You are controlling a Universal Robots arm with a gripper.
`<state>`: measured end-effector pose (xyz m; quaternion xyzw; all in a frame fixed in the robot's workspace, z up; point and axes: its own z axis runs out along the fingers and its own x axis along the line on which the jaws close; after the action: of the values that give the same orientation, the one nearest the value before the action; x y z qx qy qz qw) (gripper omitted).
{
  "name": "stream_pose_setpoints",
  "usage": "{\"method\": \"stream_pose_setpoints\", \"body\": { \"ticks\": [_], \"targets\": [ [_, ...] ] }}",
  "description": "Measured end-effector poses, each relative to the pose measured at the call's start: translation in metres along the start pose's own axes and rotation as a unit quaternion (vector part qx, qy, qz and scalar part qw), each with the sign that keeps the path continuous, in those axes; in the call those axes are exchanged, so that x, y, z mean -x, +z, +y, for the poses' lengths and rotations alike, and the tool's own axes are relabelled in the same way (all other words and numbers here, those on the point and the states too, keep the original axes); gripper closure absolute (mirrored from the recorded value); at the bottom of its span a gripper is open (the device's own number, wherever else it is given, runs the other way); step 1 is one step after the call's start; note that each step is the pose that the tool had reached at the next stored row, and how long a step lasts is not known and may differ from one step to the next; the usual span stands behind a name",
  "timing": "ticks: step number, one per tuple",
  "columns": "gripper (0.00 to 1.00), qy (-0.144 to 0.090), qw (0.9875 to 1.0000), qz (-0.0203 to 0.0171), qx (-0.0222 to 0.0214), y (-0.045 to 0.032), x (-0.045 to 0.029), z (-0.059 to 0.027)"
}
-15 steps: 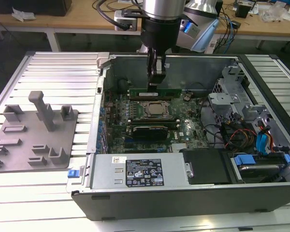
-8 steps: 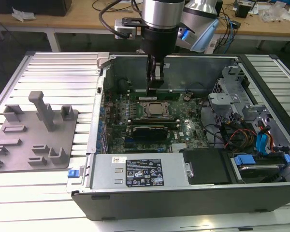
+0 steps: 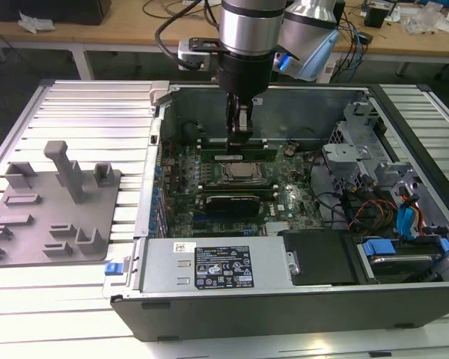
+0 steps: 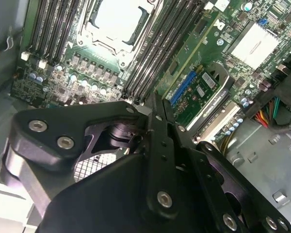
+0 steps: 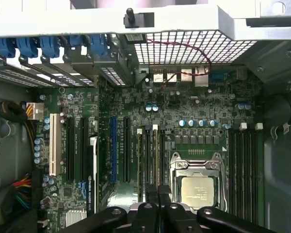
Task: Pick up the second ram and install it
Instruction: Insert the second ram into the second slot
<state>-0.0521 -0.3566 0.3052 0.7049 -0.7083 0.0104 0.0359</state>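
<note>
The arm reaches down into the open case (image 3: 247, 299), and the gripper (image 3: 239, 140) stands upright over the memory slots between the processor (image 3: 242, 173) and the graphics card. A green ram (image 3: 263, 152) is held in the gripper's fingers above the board, so I'd judge the pick-up done and the seating still to come. Its end clips have yet to latch.

In both wrist views the gripper (image 4: 155, 99) (image 5: 157, 188) looks closed, its jaws drawn together. They pinch the ram's top edge.

The first wrist view shows the slots beside the processor (image 5: 197, 189) end on, two seeming filled. The exterior view alone shows the grey holder (image 3: 52, 202) out on the surface (image 3: 82, 105).
</note>
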Motion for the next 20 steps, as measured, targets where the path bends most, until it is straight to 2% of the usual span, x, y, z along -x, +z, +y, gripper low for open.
{"method": "stream_pose_setpoints", "body": {
  "ticks": [1,4,6,13,20],
  "targets": [
    [0.91,0.000,1.0000,0.0000,0.0000,0.0009,0.0001,0.0001],
    [0.91,0.000,1.0000,0.0000,-0.0014,0.0114,0.0008,0.0010],
    [0.91,0.000,1.0000,0.0000,-0.0019,0.0147,0.0010,0.0010],
    [0.91,0.000,1.0000,0.0000,-0.0032,0.0348,0.0023,0.0006],
    [0.91,0.001,1.0000,0.0000,-0.0032,0.0439,0.0021,-0.0010]
  ]
}}
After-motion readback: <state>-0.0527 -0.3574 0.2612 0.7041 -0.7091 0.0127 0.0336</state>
